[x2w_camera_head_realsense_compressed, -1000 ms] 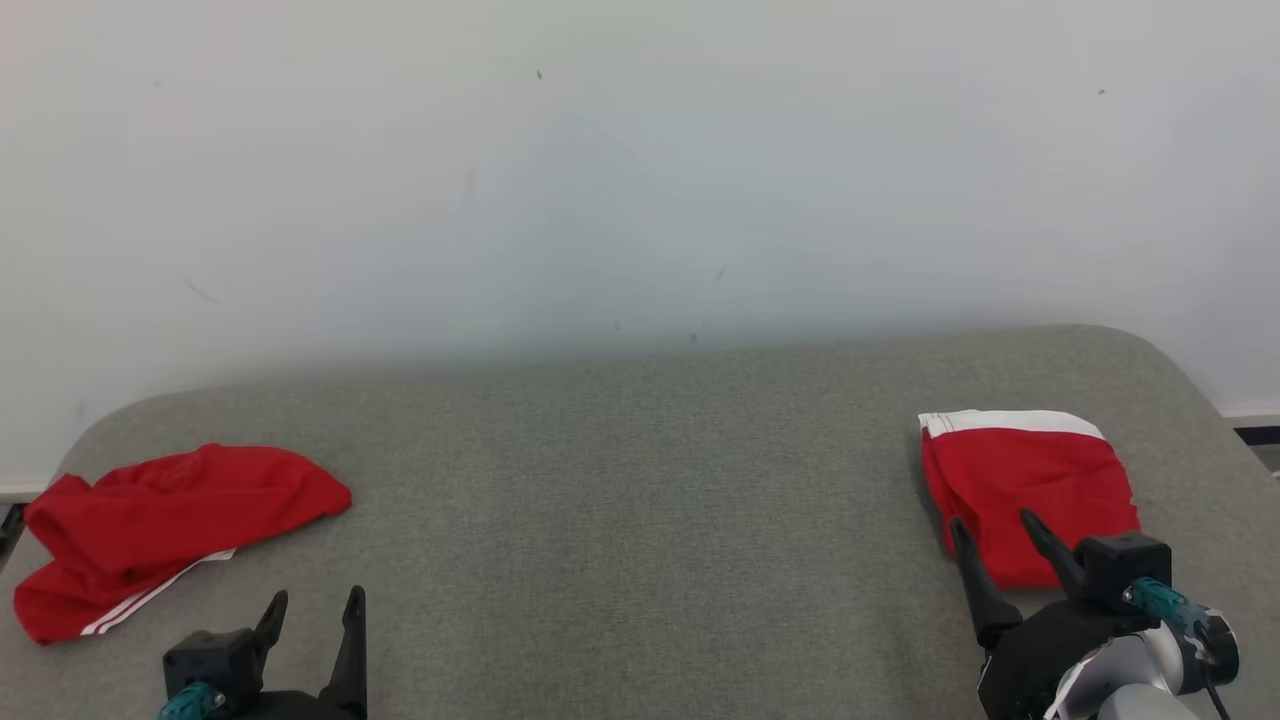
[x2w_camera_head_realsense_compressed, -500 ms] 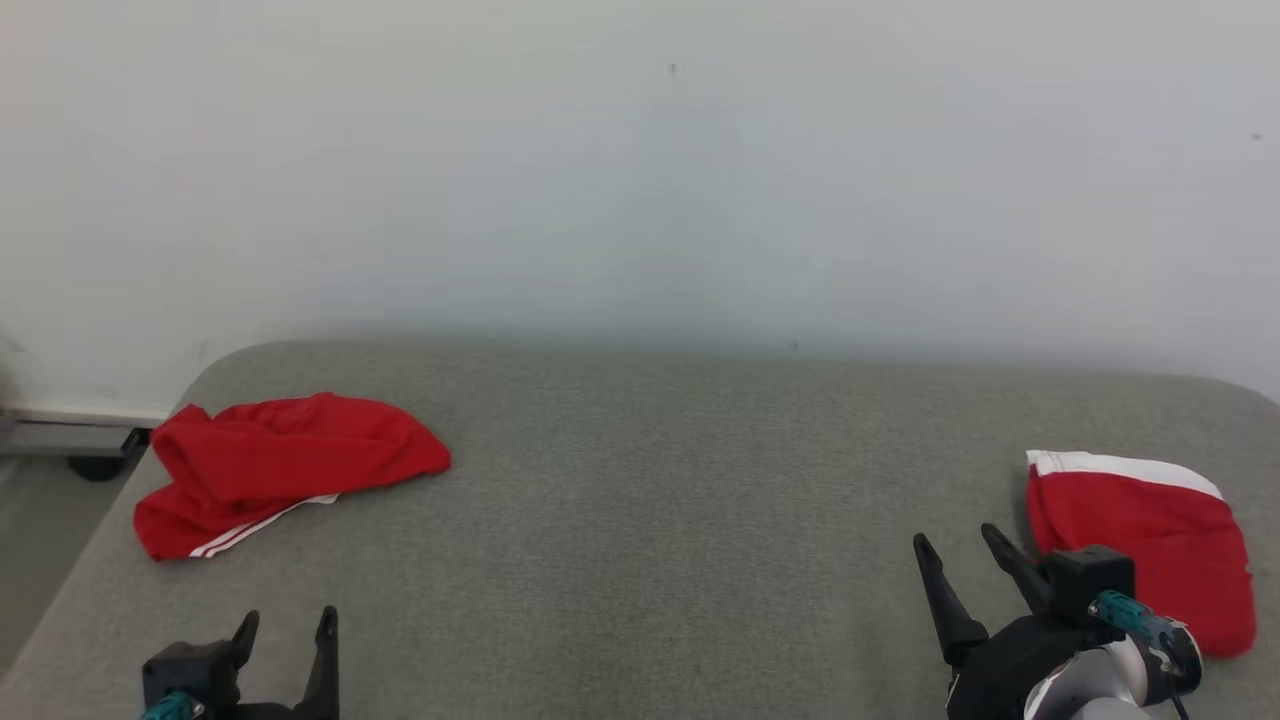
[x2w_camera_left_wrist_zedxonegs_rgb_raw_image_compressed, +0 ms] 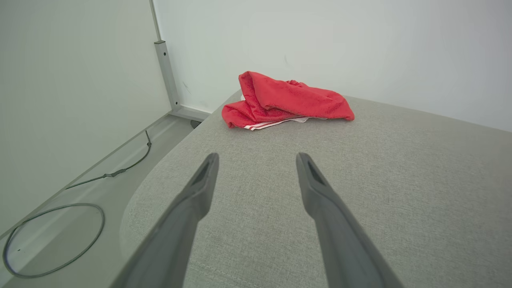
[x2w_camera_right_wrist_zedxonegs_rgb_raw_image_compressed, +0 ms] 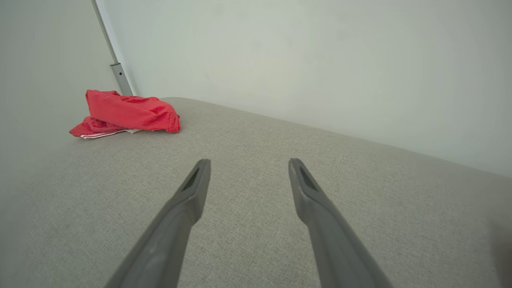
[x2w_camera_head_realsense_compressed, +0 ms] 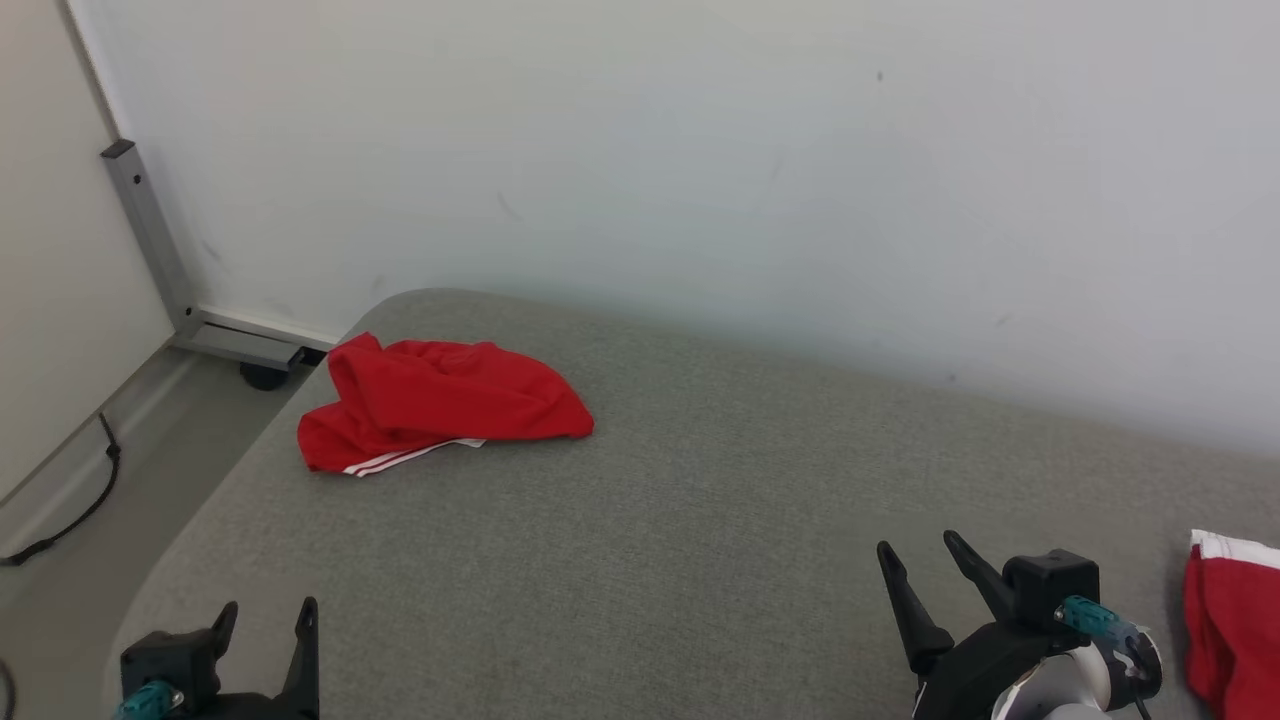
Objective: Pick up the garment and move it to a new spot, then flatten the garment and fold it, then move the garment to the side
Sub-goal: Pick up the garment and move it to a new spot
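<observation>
Plainly the step in hand is the pick-up, and nothing is gripped yet: the left tool (x2w_camera_head_realsense_compressed: 268, 610) and the right tool (x2w_camera_head_realsense_compressed: 918, 545) both stand with their dark fingers spread wide and empty, low over the grey fabric-covered desk (x2w_camera_head_realsense_compressed: 650, 520). The crumpled red fabric garment (x2w_camera_head_realsense_compressed: 440, 405), with white stripes showing along its near hem, lies in a loose heap just inside the desk's rounded corner (x2w_camera_head_realsense_compressed: 400, 300), well apart from both tools. The left tool is the nearer to that corner and looks straight at the heap in its wrist view, so it seems the natural one to lead. To do this well, I would bring it toward the corner and come down on a raised fold, not on the flat striped hem. The ridge on the corner side of the heap looks highest and should give the fingers something to close on. The cloth looks thin and limp, so it will likely slump and trail. A pinch through only a layer or two, then a lift well clear of the desk, should keep it from dragging. Because the heap lies so near the corner, a sideways shove could push it over the edge toward the grey metal post (x2w_camera_head_realsense_compressed: 145, 230) and the black cable (x2w_camera_head_realsense_compressed: 70, 510) on the floor beyond. The open middle of the desk, away from the corner, looks like the roomy new spot. A second red cloth with a white band (x2w_camera_head_realsense_compressed: 1230, 620) lies far from the corner, past the right tool, and is best left alone.
</observation>
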`<state>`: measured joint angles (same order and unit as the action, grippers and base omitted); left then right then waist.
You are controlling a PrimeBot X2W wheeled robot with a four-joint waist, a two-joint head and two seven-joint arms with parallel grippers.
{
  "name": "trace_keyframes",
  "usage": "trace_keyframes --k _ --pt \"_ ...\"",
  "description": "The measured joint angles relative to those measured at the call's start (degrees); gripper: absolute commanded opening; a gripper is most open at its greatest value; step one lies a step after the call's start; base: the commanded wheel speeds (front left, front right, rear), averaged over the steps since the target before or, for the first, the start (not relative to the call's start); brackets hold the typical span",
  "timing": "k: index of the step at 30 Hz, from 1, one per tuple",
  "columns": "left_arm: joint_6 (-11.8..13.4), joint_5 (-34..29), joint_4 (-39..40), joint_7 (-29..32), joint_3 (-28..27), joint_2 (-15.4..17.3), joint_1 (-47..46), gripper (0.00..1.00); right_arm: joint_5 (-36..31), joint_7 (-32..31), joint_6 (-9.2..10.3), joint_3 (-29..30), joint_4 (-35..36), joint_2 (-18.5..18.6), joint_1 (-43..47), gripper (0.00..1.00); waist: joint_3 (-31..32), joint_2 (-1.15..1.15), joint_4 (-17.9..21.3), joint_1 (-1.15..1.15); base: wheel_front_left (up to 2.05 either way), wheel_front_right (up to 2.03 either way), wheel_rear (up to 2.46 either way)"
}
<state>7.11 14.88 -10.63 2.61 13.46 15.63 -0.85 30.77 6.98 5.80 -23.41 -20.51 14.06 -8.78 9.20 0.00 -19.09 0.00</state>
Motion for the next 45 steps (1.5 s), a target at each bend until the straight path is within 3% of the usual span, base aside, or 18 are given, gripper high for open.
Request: trace_keyframes --k 7,13,20,29,34,45 --pt "0.00 0.11 0.31 0.92 -1.10 0.51 0.04 1.00 0.41 -0.01 0.00 0.01 -0.18 -0.73 -0.63 1.00 -0.76 0.00 -3.85 0.00 0.00 0.00 0.00" --pt "-0.16 0.78 0.31 1.91 0.52 -1.16 -0.78 1.00 0.77 -0.19 0.02 0.65 0.25 -0.51 -0.47 1.00 -1.48 0.00 -4.77 0.00 0.00 0.00 0.00" --pt "-3.77 1.35 -2.22 4.90 3.05 -1.89 -6.97 1.00 0.67 -0.46 0.14 0.87 2.91 0.73 0.57 1.00 -2.91 0.00 -5.37 0.00 0.00 0.00 0.00" --pt "-8.71 1.23 -9.96 9.33 6.33 -3.31 -21.70 1.00 -2.27 -3.18 0.18 -2.43 9.90 2.11 -0.11 1.00 -7.19 0.00 -4.17 0.01 0.00 0.00 0.00" --pt "-8.53 1.19 -14.96 11.11 5.15 -3.85 -28.19 1.00 -3.68 -4.98 0.18 -3.01 13.59 3.16 -2.22 1.00 -10.36 0.01 -2.16 0.02 0.00 0.00 0.00" --pt "-4.76 2.02 -23.54 14.99 -0.74 -2.93 -38.49 1.00 -4.09 -7.46 0.32 0.08 23.72 6.68 -4.74 1.00 -19.17 0.01 4.84 0.02 0.00 0.00 0.00"
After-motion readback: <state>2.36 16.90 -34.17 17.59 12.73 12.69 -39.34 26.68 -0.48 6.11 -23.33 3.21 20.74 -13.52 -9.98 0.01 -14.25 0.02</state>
